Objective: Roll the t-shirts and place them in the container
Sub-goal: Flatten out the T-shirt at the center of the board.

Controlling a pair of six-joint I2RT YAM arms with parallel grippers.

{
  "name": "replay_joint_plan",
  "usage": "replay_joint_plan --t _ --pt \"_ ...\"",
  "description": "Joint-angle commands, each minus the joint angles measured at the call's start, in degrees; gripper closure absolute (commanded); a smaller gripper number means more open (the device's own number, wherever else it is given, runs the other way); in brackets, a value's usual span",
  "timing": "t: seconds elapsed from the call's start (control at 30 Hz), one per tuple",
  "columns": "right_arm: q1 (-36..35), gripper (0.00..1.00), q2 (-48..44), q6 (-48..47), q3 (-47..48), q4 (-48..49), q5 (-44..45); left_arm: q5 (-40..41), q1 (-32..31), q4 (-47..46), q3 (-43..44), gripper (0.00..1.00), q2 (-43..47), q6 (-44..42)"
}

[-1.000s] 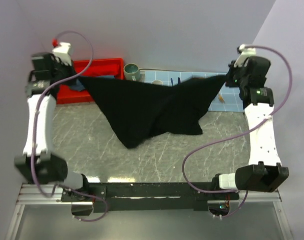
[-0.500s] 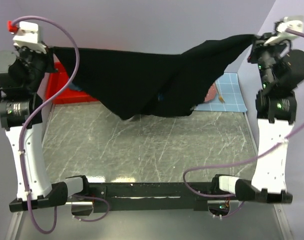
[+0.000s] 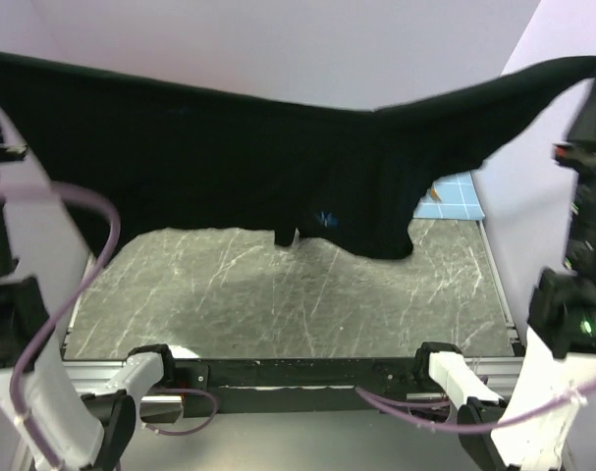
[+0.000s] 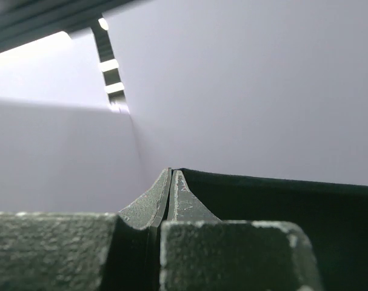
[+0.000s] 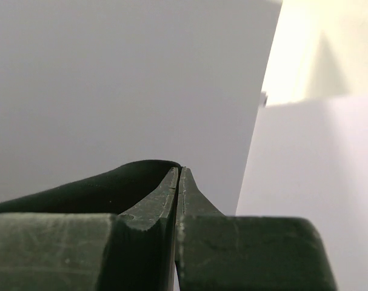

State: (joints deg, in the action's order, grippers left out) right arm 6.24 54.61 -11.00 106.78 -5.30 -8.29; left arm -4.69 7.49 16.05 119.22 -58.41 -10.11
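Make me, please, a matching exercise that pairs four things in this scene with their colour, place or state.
Column one:
1. black t-shirt
2. left gripper
3. placemat
4. table

Column two:
A. grey, marbled surface
B. blue-checked, at the far right
C. stretched wide in the air
D. shut on the cloth's edge

Pairs: 1-C, 2-D, 3-B, 4-A

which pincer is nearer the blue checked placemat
Right. The right pincer clamps one end of the black t-shirt high on the same side as the blue checked placemat; the left pincer clamps the other end, far across from it.
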Motion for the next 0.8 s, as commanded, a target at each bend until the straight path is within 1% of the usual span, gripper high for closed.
replay_joint_plan --t 0.0,0.17,0.33,0.43,0.53,0.57,0.6,0.63,0.67,0.7,0.73,0.77 --pt "0.53 1.00 -1.96 0.02 5.71 7.84 0.83 2.67 0.43 -6.21 2.16 0.99 2.16 -1.85" --pt "0.53 1.00 -3.28 -1.12 9.32 9.69 2.23 2.75 0.51 -8.14 1.63 0.99 5.14 -2.02" --pt "0.44 1.00 -1.44 -1.83 14.24 12.06 4.25 2.23 0.51 -8.23 3.57 0.99 4.36 -2.72" --pt "0.44 1.00 0.58 -1.56 15.56 12.07 5.13 2.32 0.42 -8.85 -0.12 0.99 4.54 -4.03" --pt "0.44 1.00 2.77 -0.95 14.95 11.19 5.22 1.79 0.43 -7.62 -4.51 0.99 3.75 -6.93" --pt "0.44 1.00 3.04 -0.51 12.86 10.84 5.22 1.44 0.51 -6.14 -6.17 0.99 3.57 -7.64" --pt "0.44 1.00 3.22 -0.42 11.01 11.01 3.91 -0.13 0.43 -5.34 -10.28 0.99 3.48 -8.25" --pt "0.53 1.00 3.22 0.10 8.90 11.36 3.47 -1.19 0.51 -4.03 -12.32 0.99 3.39 -9.13" --pt "0.44 1.00 3.40 1.24 4.53 11.36 2.76 -2.85 0.51 -2.97 -14.61 0.99 3.39 -9.49" --pt "0.44 1.00 3.49 1.42 2.14 10.84 0.76 -4.09 0.43 -1.04 -19.50 0.99 3.48 -9.75" --pt "0.35 1.00 3.49 1.69 -0.32 10.40 -0.48 -7.67 0.51 -0.07 -21.90 0.99 3.57 -9.49" --pt "0.44 1.00 3.40 1.78 -5.48 9.79 -1.80 -9.27 0.51 0.81 -24.27 0.99 3.48 -9.23"
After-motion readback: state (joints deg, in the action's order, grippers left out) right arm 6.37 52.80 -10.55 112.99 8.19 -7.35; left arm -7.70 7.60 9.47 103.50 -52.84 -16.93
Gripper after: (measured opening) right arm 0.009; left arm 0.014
